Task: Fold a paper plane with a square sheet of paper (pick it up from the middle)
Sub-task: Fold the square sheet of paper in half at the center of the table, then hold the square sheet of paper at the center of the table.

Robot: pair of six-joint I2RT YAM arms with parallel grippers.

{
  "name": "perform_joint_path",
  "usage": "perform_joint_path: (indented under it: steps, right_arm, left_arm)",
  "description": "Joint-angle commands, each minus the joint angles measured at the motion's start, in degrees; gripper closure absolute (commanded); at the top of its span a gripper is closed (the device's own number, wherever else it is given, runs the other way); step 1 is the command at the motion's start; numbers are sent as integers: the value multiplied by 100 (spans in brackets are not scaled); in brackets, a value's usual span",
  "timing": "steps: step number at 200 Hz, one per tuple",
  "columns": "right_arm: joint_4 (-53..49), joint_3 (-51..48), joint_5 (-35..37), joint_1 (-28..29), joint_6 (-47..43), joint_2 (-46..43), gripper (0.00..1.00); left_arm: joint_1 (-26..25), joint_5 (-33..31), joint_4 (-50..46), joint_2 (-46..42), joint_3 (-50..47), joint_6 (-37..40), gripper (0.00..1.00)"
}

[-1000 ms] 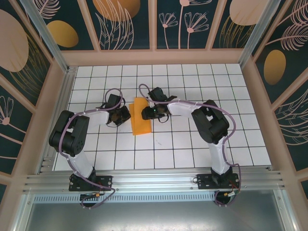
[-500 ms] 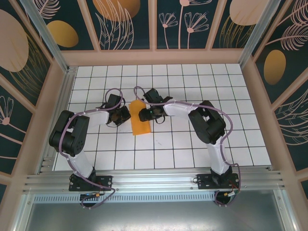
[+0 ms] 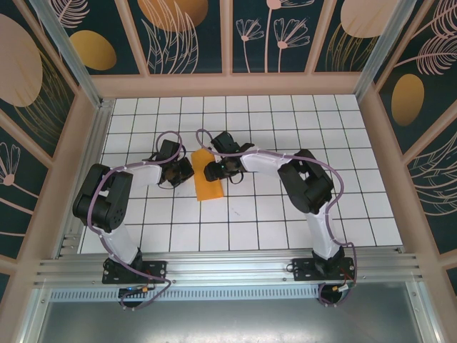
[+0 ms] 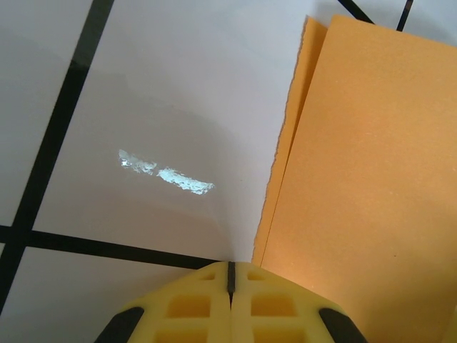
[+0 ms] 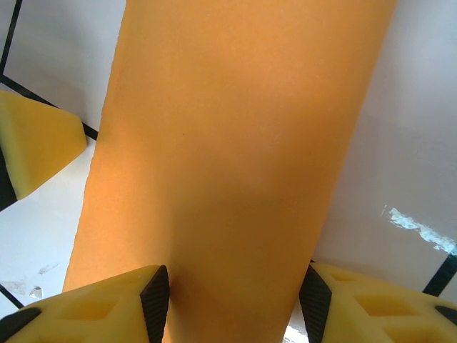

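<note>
Right gripper (image 5: 234, 296), jaws half apart, is over the folded orange sheet of paper (image 5: 235, 143) lying flat on the desk (image 3: 257, 229) beside the closed left gripper (image 4: 230, 282); thin, light and limp, it is probably best pinched mid-fold.

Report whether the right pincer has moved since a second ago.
Yes: the right pincer slid left across the grid tiles, farther over the orange paper.

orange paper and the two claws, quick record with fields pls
orange paper: folded into a narrow strip, lying on the white grid table
paper edge: two layers show along one long side, in the left wrist view
left claw: shut, tips at that long edge
right claw: open, one finger over the strip, the other at one long side
</note>
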Motion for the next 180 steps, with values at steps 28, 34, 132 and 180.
perform_joint_path:
  steps: [28, 34, 132, 180]
  right_arm:
    - [-412, 295, 243, 97, -31, 330, 44]
    - [-442, 337, 263, 101, -29, 347, 44]
    - [-709, 404, 619, 126, 7, 532, 43]
    - [-780, 360, 713, 119, -112, 598, 45]
  left_arm:
    - [-2, -138, -182, 220, -116, 123, 100]
    - [-2, -124, -182, 219, -113, 119, 100]
    - [6, -321, -341, -139, 47, 149, 100]
    - [153, -612, -270, -838, 218, 88, 100]
